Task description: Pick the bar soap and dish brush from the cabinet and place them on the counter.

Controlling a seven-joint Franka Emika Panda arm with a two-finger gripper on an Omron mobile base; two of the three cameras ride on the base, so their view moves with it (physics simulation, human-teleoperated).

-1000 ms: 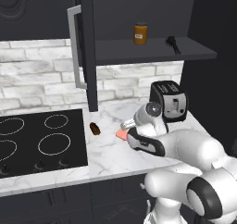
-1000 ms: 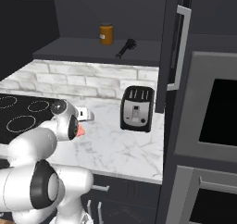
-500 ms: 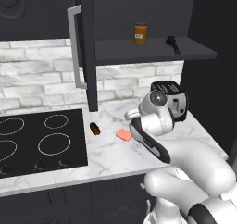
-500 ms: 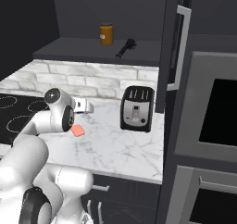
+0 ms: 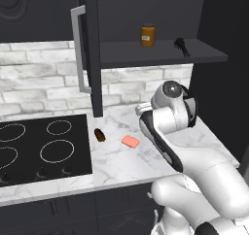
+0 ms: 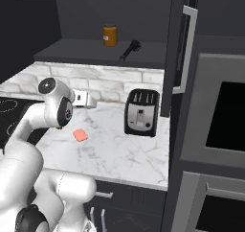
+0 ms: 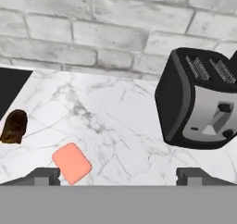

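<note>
The salmon-pink bar soap (image 5: 130, 141) (image 6: 80, 135) (image 7: 71, 162) lies flat on the white marble counter (image 5: 121, 163), untouched. My gripper (image 7: 118, 177) hovers above and just in front of it, open, with nothing between its fingertips (image 7: 44, 176). The black dish brush (image 5: 182, 46) (image 6: 130, 49) lies on the dark shelf of the open cabinet (image 5: 160, 54), up and to the right of the hand. The cabinet door (image 5: 90, 49) stands swung open at the left.
A black toaster (image 6: 141, 112) (image 7: 199, 107) stands on the counter by the brick wall. An amber jar (image 5: 148, 35) sits on the shelf left of the brush. A dark brown lump (image 5: 99, 135) lies beside the cooktop (image 5: 39, 149). A tall oven unit (image 6: 225, 125) bounds the right.
The arm has lifted up and back from low over the counter. The soap stays where it lay. The jaws remain open.
</note>
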